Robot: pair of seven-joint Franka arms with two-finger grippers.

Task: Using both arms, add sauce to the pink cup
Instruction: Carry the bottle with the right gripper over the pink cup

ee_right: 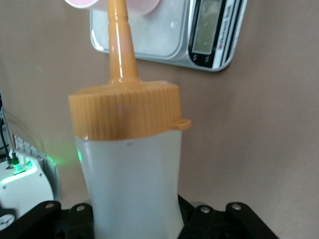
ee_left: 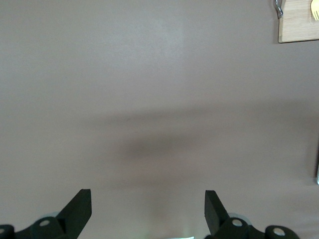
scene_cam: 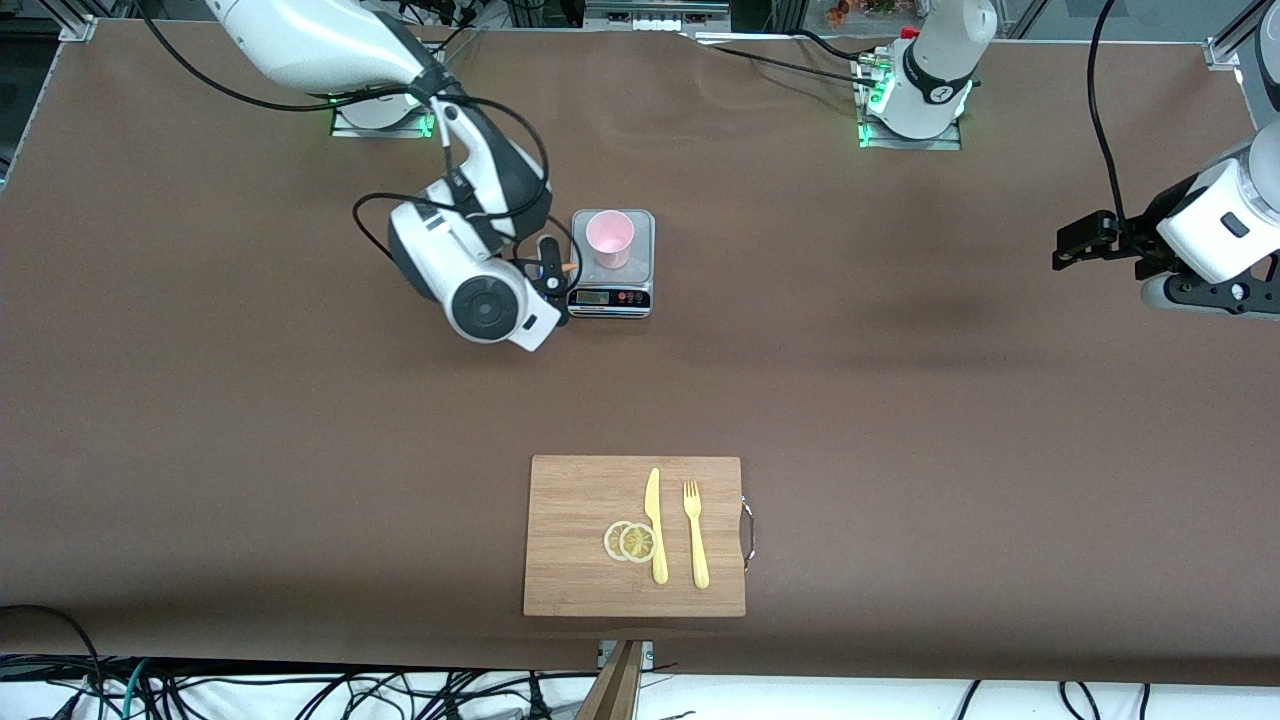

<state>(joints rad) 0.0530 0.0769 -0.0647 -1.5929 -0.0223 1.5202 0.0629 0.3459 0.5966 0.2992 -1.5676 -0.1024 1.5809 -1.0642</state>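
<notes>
Board (scene_cam: 580, 560) with knife and fork sits at the table's (scene_cam: 200, 450) near edge. Right gripper (scene_cam: 550, 275) clamps the sauce (ee_right: 129, 164), nozzle tilted toward the cup (scene_cam: 610, 238) on the scale (scene_cam: 640, 285). Left gripper (ee_left: 148, 209) waits, fingers apart, over the table's left-arm end.

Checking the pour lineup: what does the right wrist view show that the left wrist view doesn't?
Only right wrist: the sauce bottle gripped in the right gripper, nozzle reaching the pink cup on the scale.
Only left wrist: the left gripper, jaws open and empty, and a corner of the cutting board.
Both: the brown table.
</notes>
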